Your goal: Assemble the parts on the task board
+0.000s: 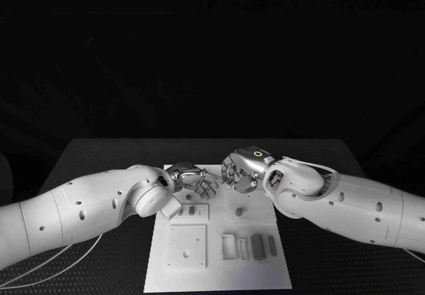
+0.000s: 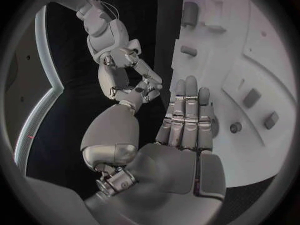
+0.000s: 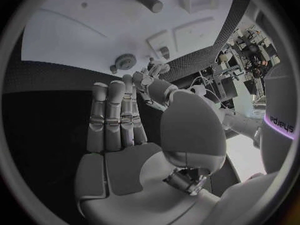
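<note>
The white task board point(image 1: 212, 270) lies lengthwise in the middle of the table. Small grey parts sit on it: a peg point(image 1: 238, 211), a block point(image 1: 191, 210) and upright blocks point(image 1: 258, 244) near the front. My left hand point(image 1: 194, 179) and right hand point(image 1: 242, 169) meet over the board's far end, almost touching. In the left wrist view the left hand point(image 2: 184, 120) has straight fingers over the board point(image 2: 262, 45), its thumb reaching the right hand point(image 2: 119, 50). The right hand point(image 3: 119, 115) has curled fingers, near a small gear point(image 3: 125, 61). I make out no part in either hand.
Both white forearms cross the table's sides and the right one covers the board's far right corner. Recessed square plates point(image 1: 188, 246) and slots point(image 1: 230, 246) mark the board's near half. A dark peg point(image 3: 150, 2) stands on the board point(image 3: 62, 20). Black table borders the board on both sides.
</note>
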